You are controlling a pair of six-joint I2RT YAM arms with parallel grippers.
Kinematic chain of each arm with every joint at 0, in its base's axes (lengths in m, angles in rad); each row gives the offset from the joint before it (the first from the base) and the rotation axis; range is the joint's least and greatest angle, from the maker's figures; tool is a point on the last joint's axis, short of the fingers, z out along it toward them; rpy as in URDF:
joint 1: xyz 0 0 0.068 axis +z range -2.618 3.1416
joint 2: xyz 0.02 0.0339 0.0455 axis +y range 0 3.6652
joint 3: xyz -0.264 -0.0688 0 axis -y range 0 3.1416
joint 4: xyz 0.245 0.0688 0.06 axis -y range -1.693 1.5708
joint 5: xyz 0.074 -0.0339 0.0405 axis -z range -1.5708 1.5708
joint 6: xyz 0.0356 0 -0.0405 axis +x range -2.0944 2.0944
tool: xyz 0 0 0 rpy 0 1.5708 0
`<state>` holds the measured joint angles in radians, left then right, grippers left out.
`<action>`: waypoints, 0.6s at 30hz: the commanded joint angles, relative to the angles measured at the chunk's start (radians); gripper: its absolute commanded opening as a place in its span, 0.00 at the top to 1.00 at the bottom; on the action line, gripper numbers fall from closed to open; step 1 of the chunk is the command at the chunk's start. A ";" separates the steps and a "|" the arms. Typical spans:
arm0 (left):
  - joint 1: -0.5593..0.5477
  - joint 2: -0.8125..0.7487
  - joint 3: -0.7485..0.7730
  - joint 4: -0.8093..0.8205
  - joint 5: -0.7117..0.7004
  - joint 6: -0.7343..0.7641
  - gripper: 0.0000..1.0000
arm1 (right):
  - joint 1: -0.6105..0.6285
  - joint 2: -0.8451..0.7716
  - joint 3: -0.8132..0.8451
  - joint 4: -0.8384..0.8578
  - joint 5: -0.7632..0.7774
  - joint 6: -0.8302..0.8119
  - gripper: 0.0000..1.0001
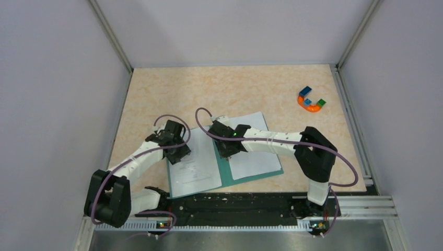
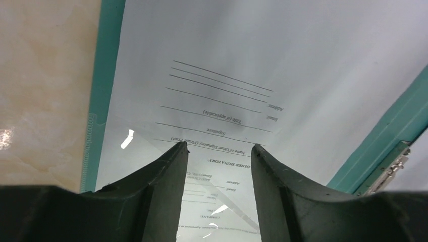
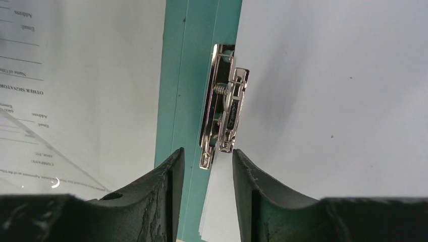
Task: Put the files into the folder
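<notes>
Centre frame, our right gripper (image 3: 208,154), fingers apart, straddles the folder's (image 3: 186,75) clip (image 3: 224,111); we should close squarely on it while the left gripper (image 2: 219,148), likewise spread, moves above the sheet (image 2: 227,65).

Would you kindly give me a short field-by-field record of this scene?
folder: teal, open flat on the table
printed sheet: on its left half in the top view
blank sheet: on its right half
clip: metal, at the spine
left gripper: open, over the printed sheet
right gripper: open, lined up over the clip's end
horseshoe toy: far right, apart
</notes>
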<state>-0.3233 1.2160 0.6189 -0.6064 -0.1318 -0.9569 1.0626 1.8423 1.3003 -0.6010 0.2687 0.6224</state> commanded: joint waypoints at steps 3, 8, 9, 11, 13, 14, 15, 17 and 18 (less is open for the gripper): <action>0.011 -0.061 0.104 -0.025 -0.040 0.065 0.39 | -0.007 0.050 0.093 -0.026 0.083 -0.043 0.58; 0.079 -0.083 0.159 -0.071 -0.079 0.110 0.31 | -0.004 0.106 0.113 -0.027 0.117 -0.057 0.57; 0.098 -0.085 0.165 -0.077 -0.077 0.118 0.30 | -0.003 0.115 0.121 -0.026 0.122 -0.060 0.57; 0.130 -0.089 0.179 -0.085 -0.071 0.134 0.29 | 0.001 0.135 0.140 -0.026 0.128 -0.066 0.57; 0.158 -0.094 0.184 -0.090 -0.061 0.147 0.28 | 0.005 0.150 0.153 -0.026 0.135 -0.070 0.56; 0.173 -0.096 0.187 -0.093 -0.058 0.152 0.27 | 0.006 0.157 0.157 -0.026 0.140 -0.071 0.56; 0.184 -0.099 0.188 -0.095 -0.055 0.159 0.27 | 0.005 0.163 0.157 -0.026 0.143 -0.070 0.56; 0.209 -0.104 0.191 -0.098 -0.052 0.175 0.27 | 0.005 0.170 0.153 -0.026 0.146 -0.070 0.56; 0.221 -0.106 0.192 -0.100 -0.051 0.183 0.27 | 0.005 0.174 0.151 -0.026 0.148 -0.070 0.56</action>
<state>-0.1413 1.1389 0.7719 -0.6823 -0.1795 -0.8249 1.0645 1.9911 1.4166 -0.6247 0.3744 0.5652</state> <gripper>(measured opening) 0.730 0.437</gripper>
